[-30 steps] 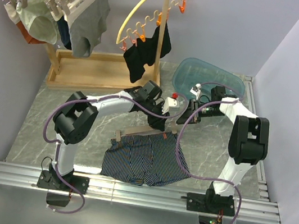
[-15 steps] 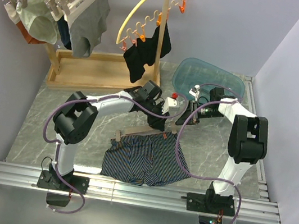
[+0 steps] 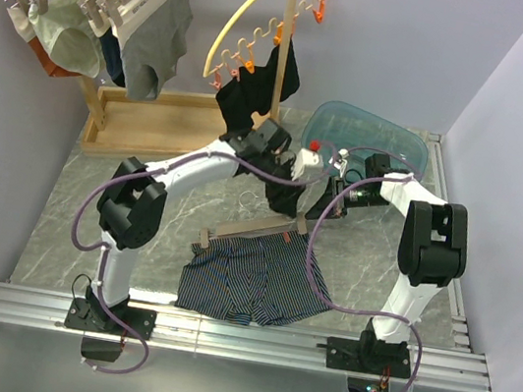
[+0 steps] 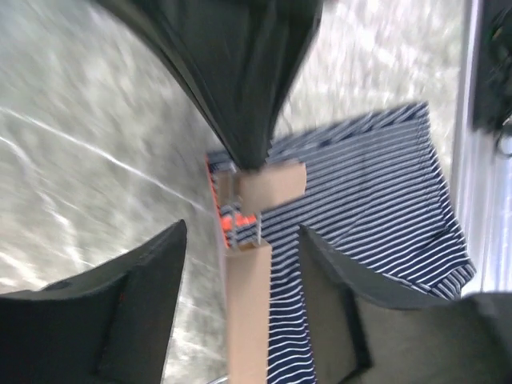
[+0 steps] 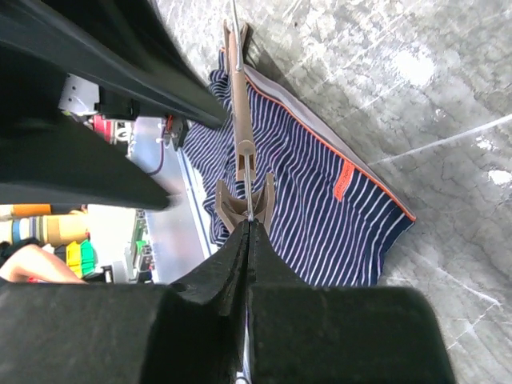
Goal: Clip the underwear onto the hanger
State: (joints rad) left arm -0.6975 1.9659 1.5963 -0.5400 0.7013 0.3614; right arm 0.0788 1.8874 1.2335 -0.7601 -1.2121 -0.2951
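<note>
Right gripper (image 5: pixel 248 228) clamped on the hanger (image 3: pixel 256 227) hook (wire between fingers) – left gripper (image 4: pixel 242 232) spread wide above the hanger – underwear (image 3: pixel 253 279) beneath.

Lilac walls (image 3: pixel 415 41) — grey marble tabletop (image 3: pixel 69 215)

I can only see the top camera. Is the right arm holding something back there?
Observer: Yes. The right wrist view shows the right end effector shut on the thin wire of the hanger.
Operator: What about the other arm?
Observer: Its wrist view shows the left end effector open, with one finger on each side of the hanger's wooden bar.
Operator: Does the underwear have a tag?
Observer: Yes, the underwear has a small orange label near the waistband.
</note>
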